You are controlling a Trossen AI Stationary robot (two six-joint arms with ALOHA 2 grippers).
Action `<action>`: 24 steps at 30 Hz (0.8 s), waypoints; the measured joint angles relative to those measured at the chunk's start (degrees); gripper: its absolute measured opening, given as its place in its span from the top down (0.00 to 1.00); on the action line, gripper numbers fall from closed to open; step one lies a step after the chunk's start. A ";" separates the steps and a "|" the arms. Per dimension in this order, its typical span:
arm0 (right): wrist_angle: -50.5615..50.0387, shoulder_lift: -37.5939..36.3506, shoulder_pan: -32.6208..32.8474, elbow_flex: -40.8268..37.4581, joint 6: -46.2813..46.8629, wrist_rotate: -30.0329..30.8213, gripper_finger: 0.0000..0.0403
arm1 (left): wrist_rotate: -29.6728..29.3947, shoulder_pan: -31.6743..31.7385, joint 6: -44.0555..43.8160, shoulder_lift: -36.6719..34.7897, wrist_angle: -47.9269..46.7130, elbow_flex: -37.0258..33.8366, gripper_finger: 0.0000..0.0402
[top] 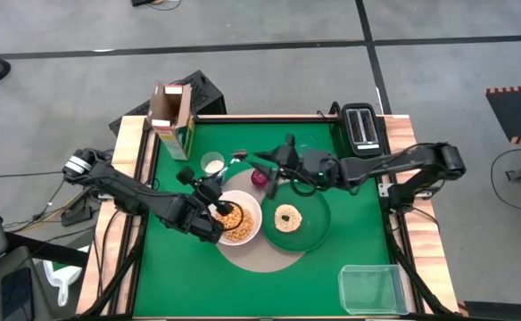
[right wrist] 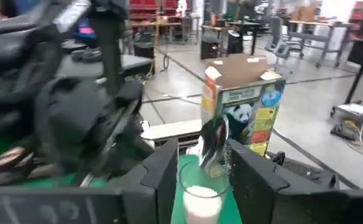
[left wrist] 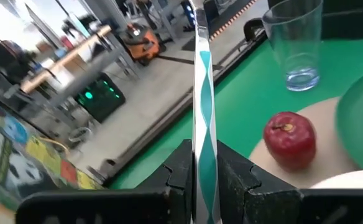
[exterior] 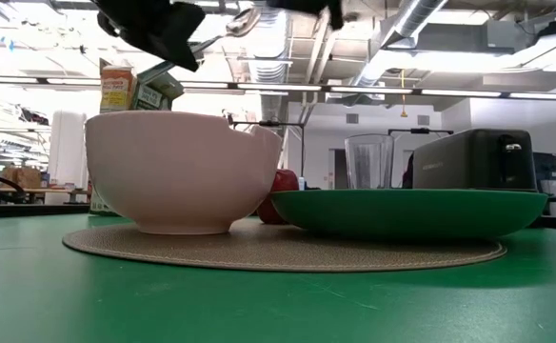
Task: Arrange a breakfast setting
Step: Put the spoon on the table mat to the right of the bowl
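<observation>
My left gripper (top: 203,185) is shut on the spoon (top: 231,161), above the table just behind the white bowl of cereal (top: 238,223). My right gripper (right wrist: 203,165) is open; its fingers stop short of the spoon's bowl end (right wrist: 214,144) without touching it. The bowl rests on the round tan mat (top: 262,254). The dark-green plate (top: 307,223) with the bagel (top: 287,217) lies partly on the mat. The red fruit (top: 260,176) sits behind them. The open cereal box (top: 171,116) stands at the far left corner. My left gripper pinches the spoon's handle (left wrist: 204,163) between its two fingers, which lie along the handle. The spoon points away from the fingers toward my right gripper. It is lifted clear of the table, above the level of the white bowl's rim (exterior: 243,19).
A small white cup (top: 212,163) stands below the spoon, and a clear glass (top: 307,143) at the far edge. The black toaster (top: 360,125) is at the far right corner and a clear plastic tub (top: 370,288) at the near right. The near left green surface is bare.
</observation>
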 joint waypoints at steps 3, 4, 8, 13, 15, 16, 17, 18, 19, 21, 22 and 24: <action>-4.98 -3.81 1.75 0.01 -2.62 -0.14 0.59 | 1.56 -1.37 -4.79 -1.66 -3.12 0.00 0.93; -7.09 -5.11 2.55 0.01 -3.60 -0.16 0.58 | 2.18 -2.04 -6.28 -2.27 -3.96 0.00 0.93; -15.93 -9.42 5.75 0.01 -7.02 -0.14 0.58 | 7.57 -4.59 -12.82 -5.23 -7.58 0.00 0.93; -24.34 -12.31 9.79 -1.65 -6.67 -0.14 0.59 | 17.58 -7.66 -18.83 -8.62 -10.25 0.02 0.92; -25.19 -12.81 11.69 -3.15 -6.03 -0.12 0.59 | 21.05 -9.22 -21.29 -9.80 -11.31 0.02 0.92; -25.64 -12.95 12.68 -4.05 -5.65 -0.11 0.59 | 22.58 -9.86 -22.60 -10.30 -11.99 0.02 0.93; -25.68 -12.96 13.61 -4.97 -5.46 -0.11 0.59 | 24.04 -10.49 -24.21 -10.71 -12.79 0.04 0.93; -25.25 -12.96 14.57 -5.85 -5.37 -0.12 0.59 | 25.51 -11.28 -26.23 -10.96 -13.79 0.07 0.93; -25.14 -12.94 15.48 -6.71 -5.33 -0.12 0.59 | 26.84 -12.16 -28.52 -11.06 -15.09 0.07 0.93; -24.92 -12.91 17.26 -8.05 -4.90 -0.13 0.59 | 29.07 -14.00 -33.78 -11.09 -17.98 0.07 0.93; -24.02 -12.68 18.07 -8.74 -4.74 -0.10 0.59 | 30.39 -15.01 -36.69 -11.06 -19.69 0.07 0.92; -23.32 -12.25 19.66 -10.30 -4.76 -0.10 0.59 | 32.89 -16.82 -42.57 -10.98 -22.97 -0.02 0.91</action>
